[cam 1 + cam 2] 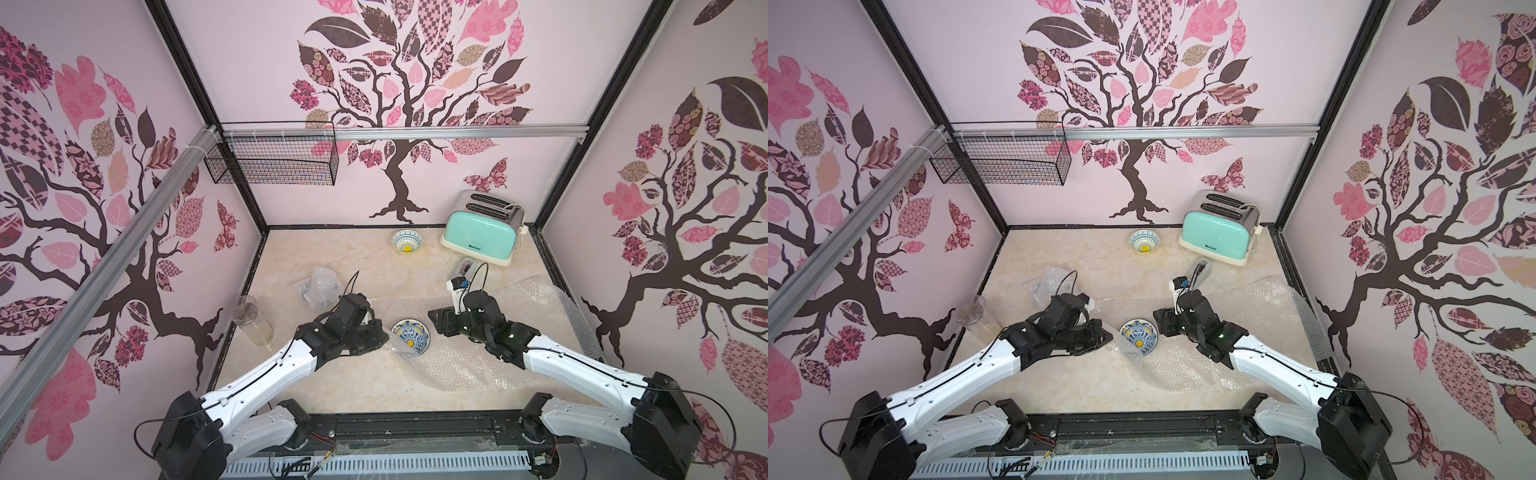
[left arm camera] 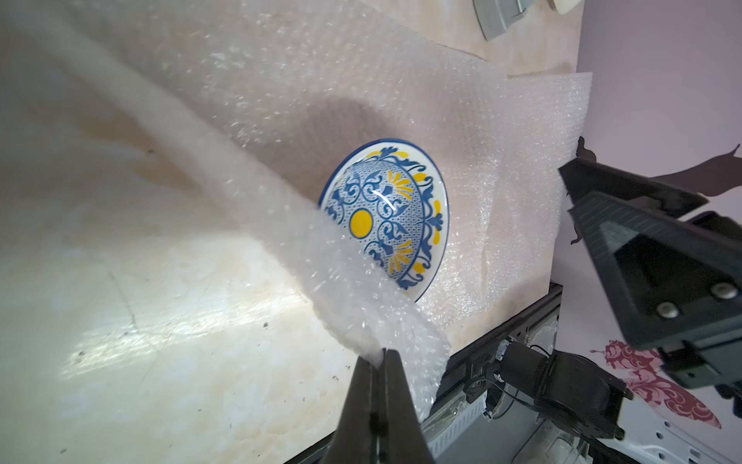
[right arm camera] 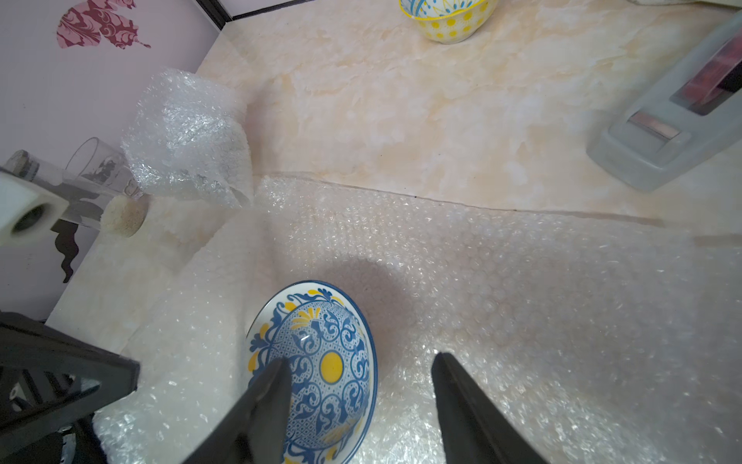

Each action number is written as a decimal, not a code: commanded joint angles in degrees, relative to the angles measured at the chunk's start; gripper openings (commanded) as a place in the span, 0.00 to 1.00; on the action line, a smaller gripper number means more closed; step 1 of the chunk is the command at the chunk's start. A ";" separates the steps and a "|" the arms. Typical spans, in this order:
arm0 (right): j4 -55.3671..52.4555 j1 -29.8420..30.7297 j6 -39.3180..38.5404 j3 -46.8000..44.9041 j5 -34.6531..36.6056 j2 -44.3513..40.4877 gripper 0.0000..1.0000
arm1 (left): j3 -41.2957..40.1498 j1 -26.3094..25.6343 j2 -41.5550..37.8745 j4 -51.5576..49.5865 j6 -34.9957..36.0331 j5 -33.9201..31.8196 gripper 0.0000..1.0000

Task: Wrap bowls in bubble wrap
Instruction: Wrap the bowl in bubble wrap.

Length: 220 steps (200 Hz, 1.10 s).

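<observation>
Bowls first: two in plain sight, the near bowl [image 1: 411,337] and the far bowl [image 1: 407,242]. Bubble wrap next: one crumpled bundle [image 1: 320,286], plus the spread bubble wrap [image 1: 457,365], and I can't tell if that's one sheet or two overlapping. Singles from here: one toaster [image 1: 482,228], one drinking glass [image 1: 251,320], one tape dispenser [image 1: 464,268], one wire basket [image 1: 274,162].

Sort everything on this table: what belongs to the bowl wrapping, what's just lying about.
Job: bowl on the sheet; far bowl; flat bubble wrap sheet, its edge pinched in the left hand; crumpled bubble wrap bundle.
Lying about: toaster; drinking glass; tape dispenser; wire basket on the wall.
</observation>
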 commanded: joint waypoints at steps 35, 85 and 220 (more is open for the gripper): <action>3.10 0.18 -4.87 -2.20 -6.35 -2.65 0.67 | 11.31 0.25 16.24 2.92 7.78 3.97 0.00; 4.33 0.20 -6.70 -7.10 -8.82 -5.77 0.79 | 15.12 1.23 24.91 5.42 9.12 6.12 0.00; 10.73 2.72 -5.21 -1.66 -9.36 15.82 0.84 | 19.33 0.90 32.77 8.26 9.40 10.02 0.00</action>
